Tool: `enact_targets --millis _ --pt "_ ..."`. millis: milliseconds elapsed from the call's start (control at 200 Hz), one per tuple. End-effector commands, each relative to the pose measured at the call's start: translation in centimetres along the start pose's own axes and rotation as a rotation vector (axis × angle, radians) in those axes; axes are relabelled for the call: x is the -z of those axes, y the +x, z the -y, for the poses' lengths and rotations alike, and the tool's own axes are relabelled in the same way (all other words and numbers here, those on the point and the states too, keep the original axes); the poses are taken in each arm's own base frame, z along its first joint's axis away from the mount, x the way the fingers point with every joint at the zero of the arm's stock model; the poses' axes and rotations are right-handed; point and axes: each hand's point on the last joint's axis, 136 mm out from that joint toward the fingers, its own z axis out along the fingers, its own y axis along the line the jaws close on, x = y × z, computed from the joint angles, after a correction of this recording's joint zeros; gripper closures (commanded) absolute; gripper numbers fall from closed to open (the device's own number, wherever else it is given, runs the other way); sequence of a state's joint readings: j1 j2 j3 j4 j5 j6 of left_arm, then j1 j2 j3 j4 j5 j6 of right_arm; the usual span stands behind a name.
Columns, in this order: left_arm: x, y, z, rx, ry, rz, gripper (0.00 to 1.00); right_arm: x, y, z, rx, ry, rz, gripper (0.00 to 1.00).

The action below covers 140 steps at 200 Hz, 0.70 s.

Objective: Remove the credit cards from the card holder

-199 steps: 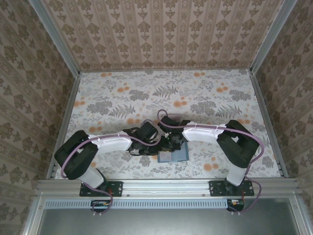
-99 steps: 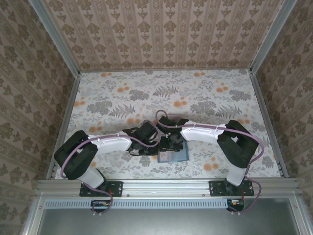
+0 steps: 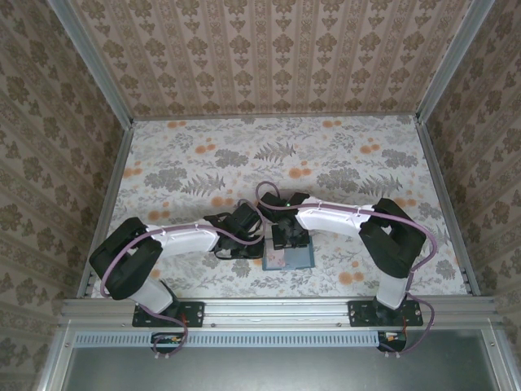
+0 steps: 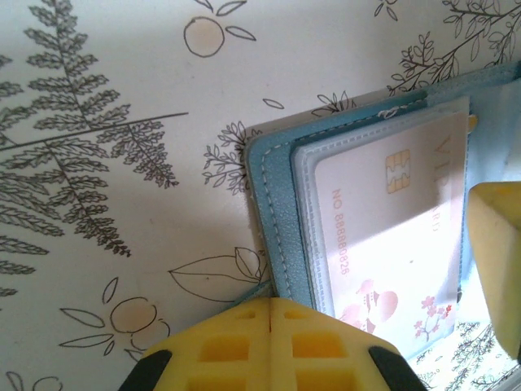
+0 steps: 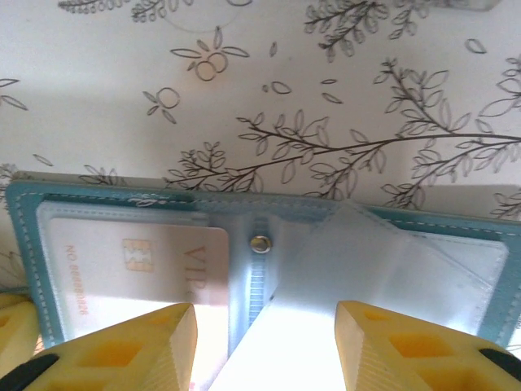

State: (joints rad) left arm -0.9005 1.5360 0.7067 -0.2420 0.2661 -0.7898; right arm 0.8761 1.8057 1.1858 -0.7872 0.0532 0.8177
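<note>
The teal card holder (image 3: 298,261) lies open on the table near the front edge. In the left wrist view the card holder (image 4: 277,204) has a pale pinkish card (image 4: 391,236), with a chip and "VIP" print, in its clear left pocket. My left gripper (image 4: 270,303) is shut, its yellow tips at the holder's left edge, right by a thin teal tab; I cannot tell whether the tab is pinched. My right gripper (image 5: 264,346) is open above the card holder (image 5: 163,199), one finger over the pale card (image 5: 130,261), the other over a clear flap (image 5: 350,252). The dark card is hidden.
The floral table cover (image 3: 203,163) stretches far back and to both sides. Patterned walls close in three sides, and a metal rail (image 3: 277,308) runs along the front just in front of the holder. Both arms meet over the holder near the front middle.
My right gripper has opened from nearly shut and shifted slightly right over the holder. The holder's left panel now shows pinkish from above. The left arm has stayed put.
</note>
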Motion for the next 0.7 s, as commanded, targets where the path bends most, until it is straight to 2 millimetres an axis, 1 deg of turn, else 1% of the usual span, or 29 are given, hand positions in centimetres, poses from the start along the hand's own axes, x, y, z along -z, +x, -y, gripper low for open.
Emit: enact_targets --millis 0,205,270,360,430,560,620,695 --pt "-0.4 1.0 -1.8 0.022 -0.056 -0.041 1.00 0.5 1.8 0.2 0.079 0.089 -0.002 0.51" --pt "-0.5 1.0 -1.7 0.021 -0.053 -0.042 1.00 1.4 1.9 0.9 0.073 0.102 0.014 0.51" --pt "-0.6 0.9 -1.6 0.021 -0.051 -0.044 1.00 1.6 1.9 0.9 0.072 0.097 0.014 0.52" --pt "-0.6 0.9 -1.6 0.020 -0.049 -0.045 1.00 1.7 2.1 0.7 0.068 0.077 0.010 0.57" --pt "-0.7 0.9 -1.5 0.019 -0.051 -0.047 1.00 1.8 2.3 0.4 0.062 0.051 0.008 0.63" --pt "-0.7 0.9 -1.5 0.019 -0.051 -0.047 1.00 1.9 2.6 -0.3 0.055 -0.005 0.002 0.78" --pt "-0.7 0.9 -1.5 0.018 -0.051 -0.047 1.00 1.9 2.6 -0.4 0.055 -0.013 0.002 0.85" --pt "-0.7 0.9 -1.5 0.018 -0.053 -0.049 1.00 2.1 2.6 -0.2 0.058 -0.008 0.006 0.90"
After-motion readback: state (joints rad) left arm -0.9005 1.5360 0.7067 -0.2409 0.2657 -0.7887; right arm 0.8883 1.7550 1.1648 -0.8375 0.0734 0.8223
